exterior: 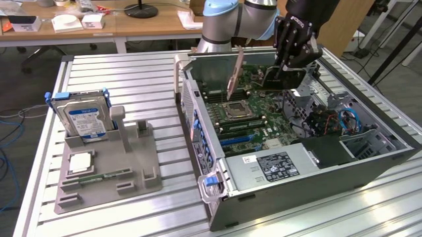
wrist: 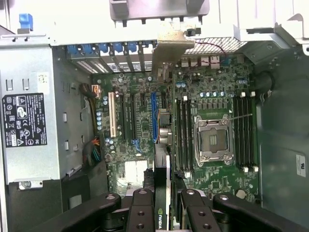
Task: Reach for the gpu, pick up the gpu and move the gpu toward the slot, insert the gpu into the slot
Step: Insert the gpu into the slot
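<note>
The gpu [wrist: 161,193], clamped edge-on in the robot's hand [wrist: 163,212], hangs above the motherboard [wrist: 145,125] inside the open computer case [exterior: 369,163]; a clean insertion likely depends on squaring its bracket [wrist: 169,46] with the slot.

gripper [wrist: 163,205] cut off by frame edge in wrist view, only finger links visible, tips not seen past the gpu [wrist: 161,193]. gpu seen edge-on there, so board face hidden; lower part cropped too. Exterior view: gripper [exterior: 290,66] fingertips masked by the dark card, contact pts can't be made out. Arm [exterior: 237,19] cropped at top of frame. PSU label [wrist: 21,121] text too small to read. Case [exterior: 369,163] near corner just inside bottom edge. Slot under card not visible, mobo area there blocked by gpu + fingers.
</note>
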Robot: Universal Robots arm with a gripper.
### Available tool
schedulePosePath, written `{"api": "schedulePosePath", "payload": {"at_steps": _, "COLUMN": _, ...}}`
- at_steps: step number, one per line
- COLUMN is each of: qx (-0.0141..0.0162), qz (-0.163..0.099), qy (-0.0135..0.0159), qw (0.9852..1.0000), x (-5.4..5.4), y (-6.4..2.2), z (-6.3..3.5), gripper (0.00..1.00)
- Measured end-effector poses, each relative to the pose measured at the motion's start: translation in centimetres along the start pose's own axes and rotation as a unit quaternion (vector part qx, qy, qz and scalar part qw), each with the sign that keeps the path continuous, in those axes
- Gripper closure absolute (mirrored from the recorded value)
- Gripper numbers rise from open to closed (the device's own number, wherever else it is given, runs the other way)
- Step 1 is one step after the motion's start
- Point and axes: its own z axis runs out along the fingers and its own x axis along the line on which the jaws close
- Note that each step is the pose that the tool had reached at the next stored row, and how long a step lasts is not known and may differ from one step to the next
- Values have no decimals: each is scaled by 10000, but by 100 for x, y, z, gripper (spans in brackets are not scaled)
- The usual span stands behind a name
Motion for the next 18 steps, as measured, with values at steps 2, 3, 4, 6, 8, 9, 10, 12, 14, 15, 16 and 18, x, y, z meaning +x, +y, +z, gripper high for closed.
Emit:
{"api": "schedulePosePath", "payload": {"at_steps": 2, "qx": -1, "qz": -42, "qy": 2, "qw": 10000, "x": 0, "y": 0, "z": 0, "gripper": 74}}
{"api": "schedulePosePath", "payload": {"at_steps": 3, "qx": -1, "qz": -61, "qy": 3, "qw": 10000, "x": 0, "y": 0, "z": 0, "gripper": 74}}
{"api": "schedulePosePath", "payload": {"at_steps": 4, "qx": -1, "qz": -79, "qy": 4, "qw": 10000, "x": 0, "y": 0, "z": 0, "gripper": 74}}
{"api": "schedulePosePath", "payload": {"at_steps": 6, "qx": -2, "qz": -115, "qy": 6, "qw": 9999, "x": 0, "y": 0, "z": 0, "gripper": 74}}
{"api": "schedulePosePath", "payload": {"at_steps": 8, "qx": -3, "qz": -153, "qy": 7, "qw": 9999, "x": 0, "y": 0, "z": 0, "gripper": 74}}
{"api": "schedulePosePath", "payload": {"at_steps": 9, "qx": -3, "qz": -174, "qy": 8, "qw": 9998, "x": 0, "y": 0, "z": 0, "gripper": 74}}
{"api": "schedulePosePath", "payload": {"at_steps": 10, "qx": -3, "qz": -197, "qy": 9, "qw": 9998, "x": 0, "y": 0, "z": 0, "gripper": 74}}
{"api": "schedulePosePath", "payload": {"at_steps": 12, "qx": -4, "qz": -238, "qy": 11, "qw": 9997, "x": 0, "y": 0, "z": 0, "gripper": 74}}
{"api": "schedulePosePath", "payload": {"at_steps": 14, "qx": -6, "qz": -258, "qy": 13, "qw": 9997, "x": 0, "y": 0, "z": 0, "gripper": 74}}
{"api": "schedulePosePath", "payload": {"at_steps": 15, "qx": -6, "qz": -262, "qy": 12, "qw": 9997, "x": 0, "y": 0, "z": 0, "gripper": 74}}
{"api": "schedulePosePath", "payload": {"at_steps": 16, "qx": -6, "qz": -262, "qy": 12, "qw": 9997, "x": 0, "y": 0, "z": 0, "gripper": 74}}
{"api": "schedulePosePath", "payload": {"at_steps": 18, "qx": -6, "qz": -262, "qy": 12, "qw": 9997, "x": 0, "y": 0, "z": 0, "gripper": 74}}
